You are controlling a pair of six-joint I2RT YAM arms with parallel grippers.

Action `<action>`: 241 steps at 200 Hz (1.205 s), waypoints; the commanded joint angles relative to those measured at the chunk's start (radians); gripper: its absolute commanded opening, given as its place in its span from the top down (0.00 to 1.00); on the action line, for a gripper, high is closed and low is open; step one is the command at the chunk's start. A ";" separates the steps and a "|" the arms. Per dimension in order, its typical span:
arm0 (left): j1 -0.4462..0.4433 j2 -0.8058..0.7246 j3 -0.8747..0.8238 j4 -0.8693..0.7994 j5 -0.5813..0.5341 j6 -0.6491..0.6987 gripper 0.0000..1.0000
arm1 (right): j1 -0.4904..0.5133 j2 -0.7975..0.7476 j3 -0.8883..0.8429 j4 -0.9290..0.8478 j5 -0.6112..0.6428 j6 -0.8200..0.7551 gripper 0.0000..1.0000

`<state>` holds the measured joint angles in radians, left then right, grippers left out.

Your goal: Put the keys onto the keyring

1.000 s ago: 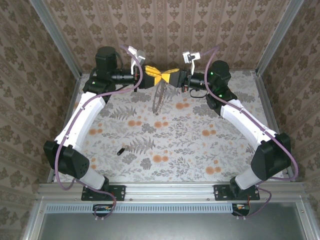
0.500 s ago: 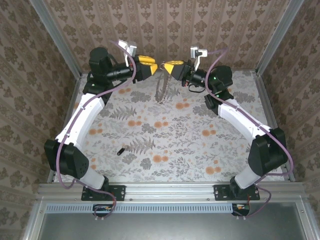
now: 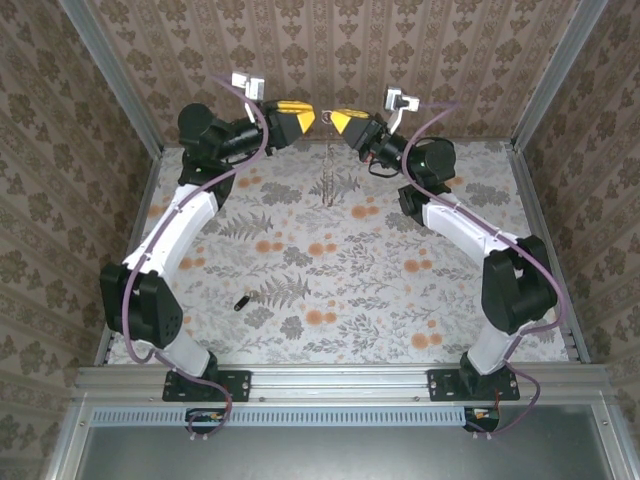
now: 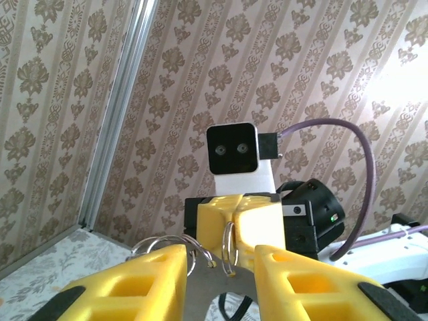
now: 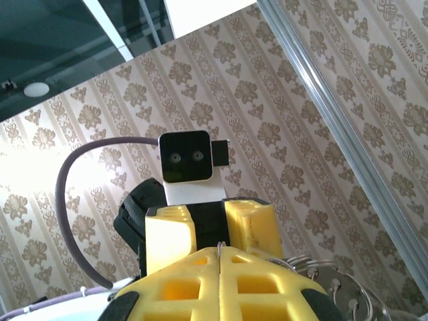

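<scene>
Near back wall point(image 3: 330, 50) | left claw point(image 4: 221, 257) apart | right claw point(image 5: 220, 253) clamped on keyring point(image 3: 325, 178) | key point(image 3: 240, 302) well apart on table point(image 3: 380, 290)

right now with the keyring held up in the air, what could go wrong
The keyring dangles from the right gripper, pinched only at its thin edge, so it may swing or slip. The key lies far off on the table, in neither gripper. The open left gripper sits close to the right one; they could bump.

Arms raised and reaching forward, tips facing; left gripper point(image 3: 303, 117) spread apart, right gripper point(image 3: 341, 119) pressed closed.
</scene>
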<state>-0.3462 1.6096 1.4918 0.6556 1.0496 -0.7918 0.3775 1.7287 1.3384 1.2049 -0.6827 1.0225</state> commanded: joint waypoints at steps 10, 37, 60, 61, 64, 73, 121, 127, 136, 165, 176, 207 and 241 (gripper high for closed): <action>-0.004 0.023 0.002 0.138 0.020 -0.105 0.68 | -0.002 0.019 0.062 0.116 0.045 0.057 1.00; -0.009 0.026 -0.001 0.142 0.023 -0.107 0.68 | -0.002 0.026 0.067 0.117 0.054 0.063 1.00; -0.016 0.029 -0.001 0.143 0.027 -0.107 0.68 | 0.000 0.033 0.071 0.118 0.054 0.069 1.00; -0.016 0.029 -0.001 0.143 0.027 -0.107 0.68 | 0.001 0.033 0.072 0.118 0.055 0.069 1.00; -0.017 0.029 0.000 0.144 0.027 -0.107 0.68 | 0.000 0.033 0.072 0.117 0.055 0.070 1.00; -0.019 0.029 0.002 0.144 0.028 -0.106 0.68 | 0.000 0.035 0.073 0.117 0.056 0.075 1.00; -0.031 0.032 0.006 0.144 0.035 -0.106 0.68 | 0.004 0.043 0.080 0.120 0.053 0.085 1.00; -0.032 0.033 0.007 0.144 0.035 -0.106 0.68 | 0.006 0.046 0.080 0.120 0.052 0.085 1.00; -0.034 0.034 0.008 0.142 0.037 -0.106 0.68 | 0.008 0.045 0.081 0.119 0.052 0.088 1.00; -0.036 0.035 0.009 0.142 0.035 -0.104 0.68 | 0.011 0.049 0.085 0.120 0.049 0.093 1.00; -0.037 0.036 0.010 0.142 0.034 -0.104 0.68 | 0.013 0.050 0.087 0.120 0.047 0.096 1.00; -0.039 0.038 0.009 0.136 0.030 -0.098 0.68 | 0.017 0.057 0.095 0.120 0.042 0.104 1.00; -0.036 0.037 0.009 0.106 0.022 -0.073 0.67 | 0.021 0.055 0.088 0.119 0.038 0.104 1.00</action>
<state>-0.3782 1.6398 1.4918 0.7540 1.0618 -0.8825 0.3847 1.7836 1.3911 1.2579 -0.6571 1.1118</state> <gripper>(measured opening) 0.322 0.062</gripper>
